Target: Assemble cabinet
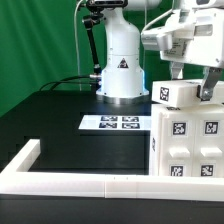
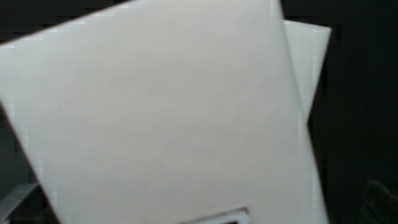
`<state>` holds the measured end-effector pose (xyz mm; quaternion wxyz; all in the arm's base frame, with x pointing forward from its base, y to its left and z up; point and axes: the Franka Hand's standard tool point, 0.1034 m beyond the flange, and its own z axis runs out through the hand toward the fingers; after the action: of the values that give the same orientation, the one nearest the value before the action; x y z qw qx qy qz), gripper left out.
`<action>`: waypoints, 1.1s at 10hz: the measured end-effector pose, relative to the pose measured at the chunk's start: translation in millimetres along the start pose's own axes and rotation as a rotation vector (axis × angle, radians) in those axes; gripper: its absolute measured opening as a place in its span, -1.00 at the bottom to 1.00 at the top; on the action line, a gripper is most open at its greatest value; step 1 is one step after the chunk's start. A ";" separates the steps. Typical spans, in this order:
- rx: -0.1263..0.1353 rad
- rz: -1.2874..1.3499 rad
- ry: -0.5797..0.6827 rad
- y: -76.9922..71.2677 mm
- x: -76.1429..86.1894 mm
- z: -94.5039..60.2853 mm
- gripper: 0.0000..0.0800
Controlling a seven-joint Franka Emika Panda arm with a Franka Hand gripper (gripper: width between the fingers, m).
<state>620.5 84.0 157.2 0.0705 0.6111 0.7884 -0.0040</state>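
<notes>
The cabinet (image 1: 190,140) is a white box at the exterior view's right, with four black-and-white tags on its front. A smaller white piece (image 1: 180,93) with one tag lies on top of it. My gripper (image 1: 190,82) comes down from above and straddles this top piece, with a finger on each side, and is still open. In the wrist view a white panel (image 2: 160,110) fills nearly the whole picture. A second white edge (image 2: 311,60) shows behind it and a tag corner (image 2: 231,215) below. My fingers barely show there.
The marker board (image 1: 118,123) lies flat on the black table left of the cabinet. A long low white border rail (image 1: 60,185) runs along the front and turns back at the left. The arm's white base (image 1: 122,65) stands behind, before a green backdrop.
</notes>
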 end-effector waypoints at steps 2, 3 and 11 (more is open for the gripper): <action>0.000 0.003 0.000 -0.3 -1.5 0.3 0.39; 0.000 0.004 0.000 -0.3 -1.6 0.3 0.39; 0.000 0.659 0.001 -2.4 -8.5 1.5 0.39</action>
<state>620.5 75.1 156.5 0.0678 0.8335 0.5481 0.0192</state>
